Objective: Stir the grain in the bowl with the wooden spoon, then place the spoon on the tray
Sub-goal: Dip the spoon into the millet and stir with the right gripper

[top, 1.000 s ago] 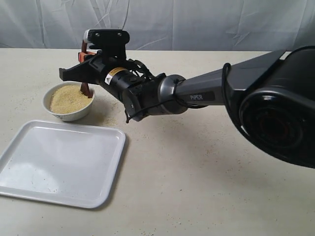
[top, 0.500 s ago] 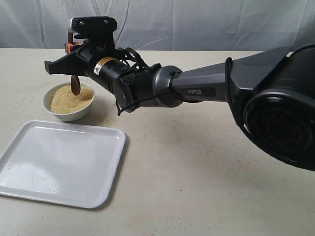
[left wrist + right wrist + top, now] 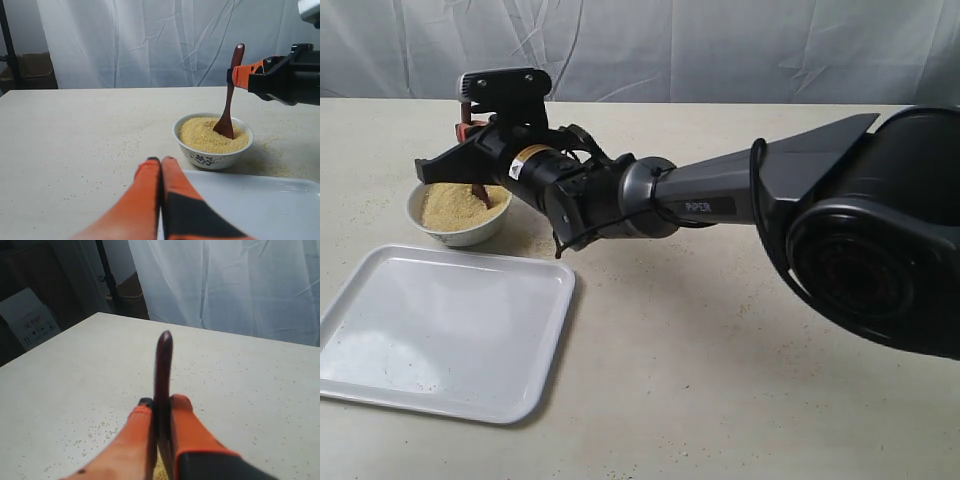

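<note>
The left claw (image 3: 161, 162) is pressed closed, holding nothing, and points toward the bowl (image 3: 212, 159). The tray (image 3: 440, 330) lies flat on the worktop (image 3: 720, 380). Just behind it sits the bowl, filled with grain (image 3: 445, 205). The right claw (image 3: 161, 407) hangs above the bowl and clamps the handle of the wooden spoon (image 3: 228, 107). The spoon stands nearly upright with its head in the grain.

grain (image 3: 200, 136) yellow-tan | bowl (image 3: 210, 159) white, blue floral marks | wooden spoon (image 3: 229, 102) dark red-brown | tray (image 3: 440, 330) plain white
</note>
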